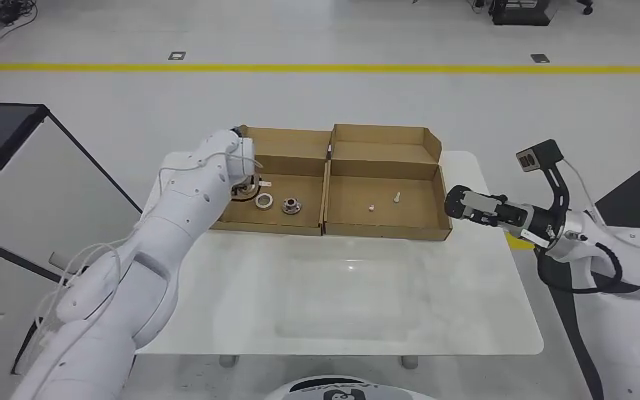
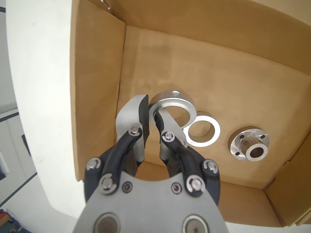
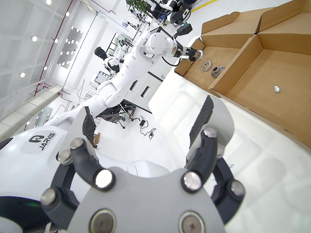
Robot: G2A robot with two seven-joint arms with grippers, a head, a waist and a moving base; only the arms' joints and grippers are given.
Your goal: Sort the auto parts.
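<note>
Left hand [image 2: 151, 113] is clenched on the rim of your thick silver metal collar ring [image 2: 176, 101], one finger inside the bore and one outside, down in the left brown cardboard box [image 2: 97, 73]. Just beside it on the box floor you've got a flat silver washer [image 2: 203, 130] and a silver flanged hub [image 2: 250, 146]. Right hand [image 3: 148, 112] hangs released at the desk [image 1: 350, 300] edge, near the right cardboard box [image 1: 420, 212] holding two small silver pieces [image 1: 371, 209]
</note>
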